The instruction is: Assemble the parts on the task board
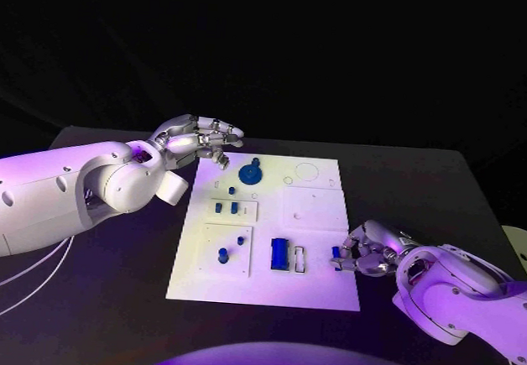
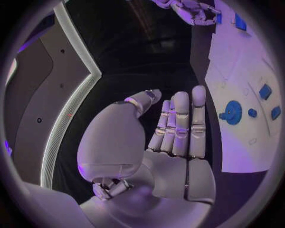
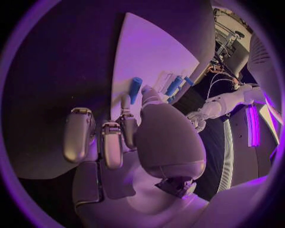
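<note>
Head view is showing the right hand (image 1: pixel 365 252) pinching a small blue peg (image 1: pixel 335 252) at the right edge of the board (image 1: pixel 316 216), while the left hand (image 1: pixel 200 138), fingers apart and holding nothing, is hovering near the far left corner, beside the gear (image 1: pixel 251 174).

White arms (image 1: pixel 45 197), seemingly silver hands (image 1: pixel 197 138)

Far board edge: left hand (image 1: pixel 200 140) hovers over the task board's (image 1: pixel 317 287) far left corner, just beside the round blue part (image 1: pixel 251 174).
Right edge: right hand (image 1: pixel 362 252) sits there, pinching a small blue part (image 1: pixel 335 252).
Near board area: a blue block and blue pegs.
Tabletop (image 1: pixel 97 305): open on both sides.
</note>
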`<state>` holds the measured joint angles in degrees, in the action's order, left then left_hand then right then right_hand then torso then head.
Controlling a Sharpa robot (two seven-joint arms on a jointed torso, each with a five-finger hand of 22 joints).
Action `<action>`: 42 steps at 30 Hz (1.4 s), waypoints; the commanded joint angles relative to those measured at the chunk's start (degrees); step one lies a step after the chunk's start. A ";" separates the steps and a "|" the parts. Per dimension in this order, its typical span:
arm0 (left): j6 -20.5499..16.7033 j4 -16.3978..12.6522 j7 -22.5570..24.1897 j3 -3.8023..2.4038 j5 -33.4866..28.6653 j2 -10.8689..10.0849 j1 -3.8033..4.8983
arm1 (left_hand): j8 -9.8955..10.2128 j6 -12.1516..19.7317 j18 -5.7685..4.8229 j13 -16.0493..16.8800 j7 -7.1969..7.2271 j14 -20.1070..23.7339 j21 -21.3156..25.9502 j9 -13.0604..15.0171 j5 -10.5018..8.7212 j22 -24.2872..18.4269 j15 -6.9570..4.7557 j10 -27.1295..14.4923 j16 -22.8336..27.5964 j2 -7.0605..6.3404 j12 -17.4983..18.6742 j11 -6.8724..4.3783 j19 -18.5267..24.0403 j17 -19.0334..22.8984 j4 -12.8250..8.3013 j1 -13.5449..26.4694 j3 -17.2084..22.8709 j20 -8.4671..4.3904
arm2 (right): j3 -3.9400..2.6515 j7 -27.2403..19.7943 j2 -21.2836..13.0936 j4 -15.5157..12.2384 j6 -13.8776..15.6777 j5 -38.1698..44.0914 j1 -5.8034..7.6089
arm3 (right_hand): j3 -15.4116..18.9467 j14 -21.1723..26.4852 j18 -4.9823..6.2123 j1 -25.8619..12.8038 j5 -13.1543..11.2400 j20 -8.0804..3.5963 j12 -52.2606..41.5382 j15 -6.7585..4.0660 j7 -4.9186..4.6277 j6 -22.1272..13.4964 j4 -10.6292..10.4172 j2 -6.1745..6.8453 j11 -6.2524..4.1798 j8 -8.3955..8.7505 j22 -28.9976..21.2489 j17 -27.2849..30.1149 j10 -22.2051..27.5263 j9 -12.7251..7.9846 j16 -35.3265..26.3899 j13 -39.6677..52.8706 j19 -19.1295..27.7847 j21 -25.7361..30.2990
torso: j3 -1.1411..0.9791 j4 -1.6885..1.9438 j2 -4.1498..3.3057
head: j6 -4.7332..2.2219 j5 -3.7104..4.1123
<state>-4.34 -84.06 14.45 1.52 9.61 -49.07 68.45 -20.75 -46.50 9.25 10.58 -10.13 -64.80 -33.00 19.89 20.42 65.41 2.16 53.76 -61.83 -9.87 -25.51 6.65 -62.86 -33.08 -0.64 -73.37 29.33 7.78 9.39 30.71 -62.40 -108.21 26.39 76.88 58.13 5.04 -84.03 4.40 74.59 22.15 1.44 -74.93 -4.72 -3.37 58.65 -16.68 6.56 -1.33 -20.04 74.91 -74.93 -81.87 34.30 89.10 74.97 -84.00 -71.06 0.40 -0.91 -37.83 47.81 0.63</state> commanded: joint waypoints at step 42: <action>1.46 -0.29 0.31 -0.02 0.18 0.07 0.03 | -0.39 0.44 1.11 -0.08 -0.13 0.30 0.47 0.10 0.29 -0.08 0.02 -0.54 -0.34 0.34 -0.43 -0.01 -0.04 0.29 0.10 0.26 -0.31 0.28 | 0.02 1.06 3.51 -2.68 2.91 -1.83 0.53 | -45.94 -5.61 -1.06 -4.17 -7.69 -0.22 -1.05 -0.29 0.65 0.30 7.12 7.21 -0.21 -1.75 10.64 -13.34 -1.32 2.77 0.30 3.28 -1.48 -1.20 | 0.02 -0.03 0.02 | 0.07 -0.05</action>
<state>-4.12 -84.15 14.37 1.53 9.65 -49.13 68.45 -20.75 -46.50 9.25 10.58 -10.13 -64.80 -32.74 19.92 20.42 65.42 2.16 53.76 -61.84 -9.87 -25.74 6.65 -62.86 -32.87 -0.63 -73.37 29.33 7.78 9.38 31.32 -59.08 -110.84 28.72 78.03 58.65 -40.36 -84.03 4.40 70.87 14.27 1.44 -75.85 -4.71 -3.22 58.98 -9.87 13.89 -1.68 -19.53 74.94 -74.91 -82.77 34.56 89.10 74.95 -84.00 -71.99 0.41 -0.92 -37.77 47.83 0.54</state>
